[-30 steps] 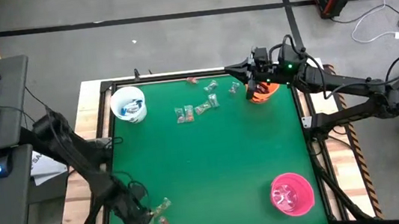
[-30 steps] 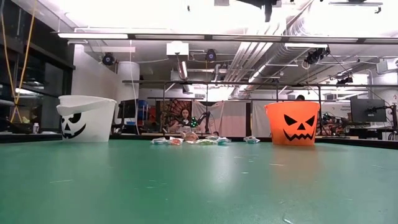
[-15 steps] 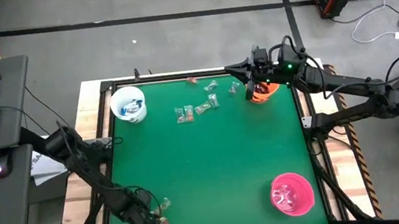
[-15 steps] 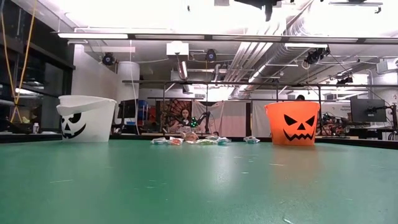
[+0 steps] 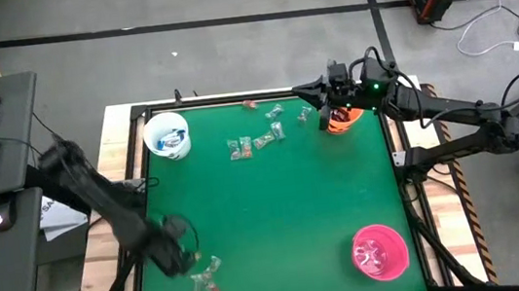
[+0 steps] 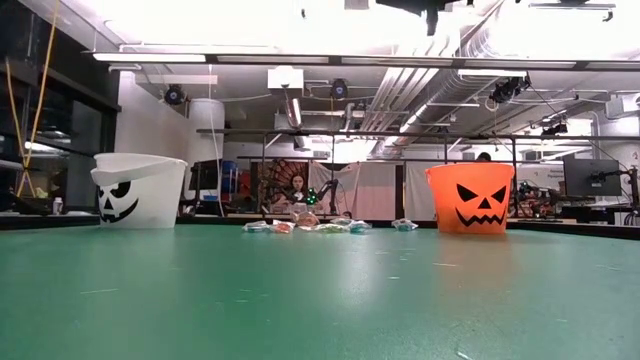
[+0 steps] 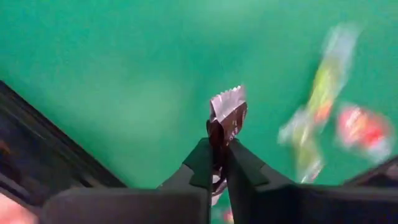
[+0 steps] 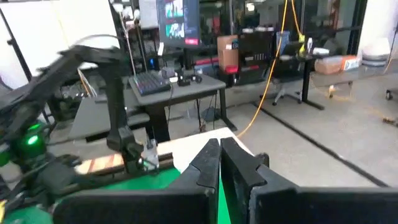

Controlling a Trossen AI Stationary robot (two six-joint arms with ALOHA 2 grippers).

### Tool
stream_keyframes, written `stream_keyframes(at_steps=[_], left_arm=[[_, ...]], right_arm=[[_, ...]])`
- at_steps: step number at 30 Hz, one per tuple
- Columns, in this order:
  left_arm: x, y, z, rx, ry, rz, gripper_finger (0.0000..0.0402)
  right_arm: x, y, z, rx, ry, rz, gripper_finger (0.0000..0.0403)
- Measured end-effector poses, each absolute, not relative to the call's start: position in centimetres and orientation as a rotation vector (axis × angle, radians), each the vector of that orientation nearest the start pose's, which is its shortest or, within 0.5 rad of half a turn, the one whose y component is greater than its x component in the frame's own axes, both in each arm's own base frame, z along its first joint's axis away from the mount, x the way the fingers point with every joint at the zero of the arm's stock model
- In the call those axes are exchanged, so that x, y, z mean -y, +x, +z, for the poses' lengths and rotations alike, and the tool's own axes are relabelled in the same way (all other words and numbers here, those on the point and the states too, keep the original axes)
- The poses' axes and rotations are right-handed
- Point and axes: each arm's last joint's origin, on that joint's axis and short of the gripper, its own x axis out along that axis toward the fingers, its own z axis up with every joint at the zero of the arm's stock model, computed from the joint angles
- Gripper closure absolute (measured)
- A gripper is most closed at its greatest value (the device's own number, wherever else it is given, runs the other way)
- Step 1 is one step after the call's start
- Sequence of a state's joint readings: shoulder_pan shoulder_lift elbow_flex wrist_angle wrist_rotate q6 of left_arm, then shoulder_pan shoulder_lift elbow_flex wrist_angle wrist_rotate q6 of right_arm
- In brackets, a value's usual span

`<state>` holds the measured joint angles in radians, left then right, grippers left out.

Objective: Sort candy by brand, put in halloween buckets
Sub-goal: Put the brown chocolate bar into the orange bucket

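Left hand pinching a dark-wrapped candy above green table

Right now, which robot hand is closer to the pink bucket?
Left, narrowly. The left gripper is across the table from the pink bucket; the right gripper is at the far edge over the orange bucket.

Matt green bench w/ black metal frame. Glossy plastic orange bucket & white bucket. Crinkly foil-look candy wrapper, shiny.

Motion blurs the loose candy in the left wrist view, its brands unreadable.
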<state>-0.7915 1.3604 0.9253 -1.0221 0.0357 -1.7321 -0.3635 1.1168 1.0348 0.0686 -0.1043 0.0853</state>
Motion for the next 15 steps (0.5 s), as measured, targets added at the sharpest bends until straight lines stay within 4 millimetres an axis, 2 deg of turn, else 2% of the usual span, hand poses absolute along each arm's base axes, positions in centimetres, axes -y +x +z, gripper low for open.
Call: stream_keyframes(at_steps=[4,8,11,15], left_arm=[[10.1,14.7,25.5,-1.192,-0.795,0.677,0.0397],[4.6,15.1,27.8,-0.920,-0.737,0.729,0.0400],[1.1,16.7,28.7,-0.799,-0.651,0.711,0.0400],[-2.9,21.1,29.0,-0.659,-0.512,0.591,0.0401]], right_arm=[[8.7,23.4,38.7,0.077,0.094,-0.259,0.0396],[8.6,23.3,39.6,0.175,0.098,-0.251,0.0396],[8.6,23.2,40.1,0.227,0.109,-0.245,0.0396],[8.6,23.1,40.7,0.299,0.118,-0.252,0.0396]])
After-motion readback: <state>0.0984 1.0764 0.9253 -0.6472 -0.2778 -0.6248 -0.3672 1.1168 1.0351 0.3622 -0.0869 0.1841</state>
